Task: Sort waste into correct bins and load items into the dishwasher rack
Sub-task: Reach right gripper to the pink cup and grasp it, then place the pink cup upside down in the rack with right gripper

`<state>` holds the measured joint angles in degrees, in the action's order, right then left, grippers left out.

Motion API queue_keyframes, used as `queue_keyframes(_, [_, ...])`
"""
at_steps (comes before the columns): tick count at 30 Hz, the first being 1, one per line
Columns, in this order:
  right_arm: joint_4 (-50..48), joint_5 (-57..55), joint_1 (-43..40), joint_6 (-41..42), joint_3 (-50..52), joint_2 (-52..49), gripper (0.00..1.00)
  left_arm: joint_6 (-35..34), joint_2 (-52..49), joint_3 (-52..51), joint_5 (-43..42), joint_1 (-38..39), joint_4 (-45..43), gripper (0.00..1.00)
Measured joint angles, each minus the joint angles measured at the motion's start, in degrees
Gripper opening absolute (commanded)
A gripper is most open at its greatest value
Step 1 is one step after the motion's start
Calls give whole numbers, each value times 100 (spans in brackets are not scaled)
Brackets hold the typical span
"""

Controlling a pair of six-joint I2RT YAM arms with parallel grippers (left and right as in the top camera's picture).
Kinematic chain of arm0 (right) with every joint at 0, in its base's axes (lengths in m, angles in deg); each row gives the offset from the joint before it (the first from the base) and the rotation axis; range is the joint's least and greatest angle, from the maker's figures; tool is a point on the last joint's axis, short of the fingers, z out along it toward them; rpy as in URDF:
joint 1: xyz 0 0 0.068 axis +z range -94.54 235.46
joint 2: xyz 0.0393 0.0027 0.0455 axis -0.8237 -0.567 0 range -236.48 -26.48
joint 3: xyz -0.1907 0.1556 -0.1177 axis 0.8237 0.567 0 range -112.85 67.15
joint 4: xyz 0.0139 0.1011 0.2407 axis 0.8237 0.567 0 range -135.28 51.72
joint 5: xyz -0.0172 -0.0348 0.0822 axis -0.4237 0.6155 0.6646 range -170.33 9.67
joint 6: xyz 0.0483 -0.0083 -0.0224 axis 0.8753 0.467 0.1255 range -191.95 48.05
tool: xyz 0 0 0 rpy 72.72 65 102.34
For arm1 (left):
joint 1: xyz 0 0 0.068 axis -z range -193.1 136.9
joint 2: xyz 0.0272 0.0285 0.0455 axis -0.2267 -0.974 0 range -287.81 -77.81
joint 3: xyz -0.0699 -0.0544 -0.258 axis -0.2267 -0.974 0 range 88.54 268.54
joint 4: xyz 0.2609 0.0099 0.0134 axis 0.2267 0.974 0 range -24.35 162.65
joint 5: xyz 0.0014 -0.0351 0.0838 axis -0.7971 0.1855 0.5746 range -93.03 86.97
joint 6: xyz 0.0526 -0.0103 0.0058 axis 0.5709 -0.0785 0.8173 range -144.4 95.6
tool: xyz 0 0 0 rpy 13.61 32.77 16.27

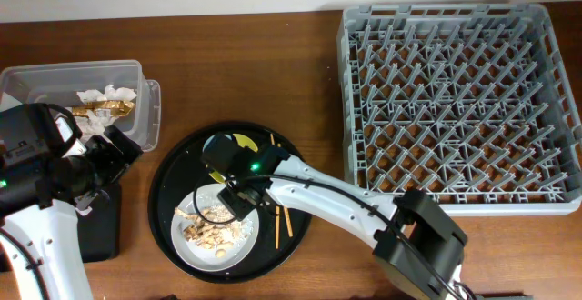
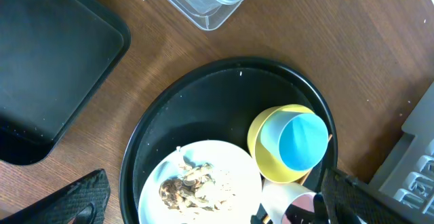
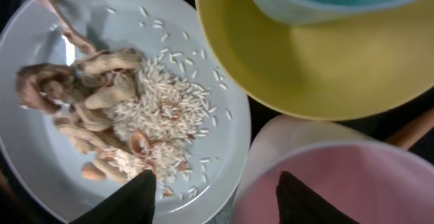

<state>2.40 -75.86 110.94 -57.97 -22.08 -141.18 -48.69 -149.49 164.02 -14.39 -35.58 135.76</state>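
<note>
A round white plate (image 1: 211,238) with beige food scraps (image 3: 115,119) lies on the large round black tray (image 1: 173,186). A yellow bowl (image 2: 263,149) holds the light-blue cup (image 2: 302,141). The pink cup (image 3: 352,183) stands beside the plate. My right gripper (image 3: 217,203) is open, low over the tray, one finger over the plate and the other inside the pink cup's rim. My left gripper (image 2: 217,210) is open and empty, high up just left of the round tray. Chopsticks (image 1: 278,228) lie on the tray. The grey dishwasher rack (image 1: 455,109) is at the right.
The clear plastic tub (image 1: 55,77) at the back left holds white paper scraps (image 1: 107,94) and a gold wrapper (image 1: 102,109). The shallow black rectangular tray (image 1: 100,227) lies in front of it, partly under my left arm. Bare wood shows between the round tray and the rack.
</note>
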Motion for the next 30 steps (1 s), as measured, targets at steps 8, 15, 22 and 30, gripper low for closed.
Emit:
queue_keyframes(8, [-17,-280,0,426,0,-7,4,0,0,0,0,0,0,99])
queue_keyframes(15, [2677,-35,-479,535,-2387,24,4,0,0,0,2,0,7,99])
queue_keyframes(22, [3864,748,-3753,-468,-4030,98,4,0,0,0,0,0,13,99])
queue_keyframes(30, [2789,5801,-6627,-1816,-4035,-968,4,0,0,0,0,0,15,99])
